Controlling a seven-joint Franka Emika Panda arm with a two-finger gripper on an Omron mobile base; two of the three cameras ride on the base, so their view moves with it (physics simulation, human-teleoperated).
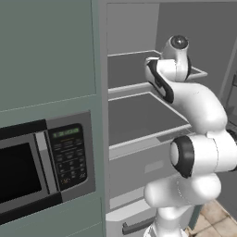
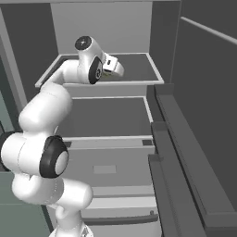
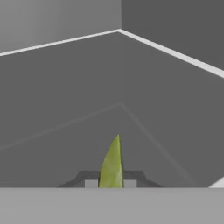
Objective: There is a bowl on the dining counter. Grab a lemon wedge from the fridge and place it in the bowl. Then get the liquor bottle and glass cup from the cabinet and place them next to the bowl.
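Note:
The fridge [image 1: 139, 115] stands open, and my arm reaches onto its upper shelf [image 2: 134, 67]. In the hand view, a small yellow-green lemon wedge [image 3: 112, 162] stands upright between my two finger tips. My gripper [image 3: 111, 183] is shut on it, just above the dark shelf floor. In the right base view my hand [image 2: 113, 65] hovers over the middle of that shelf. The wrist hides the fingers in the left base view. The bowl, dining counter, liquor bottle, glass cup and cabinet are out of view.
The open fridge door with its long bins [image 2: 185, 152] runs along the right. A bare lower shelf [image 2: 111, 115] and drawers [image 2: 111, 176] lie below my hand. A microwave [image 1: 41, 162] sits in a grey-green wall panel [image 1: 46, 51] left of the fridge.

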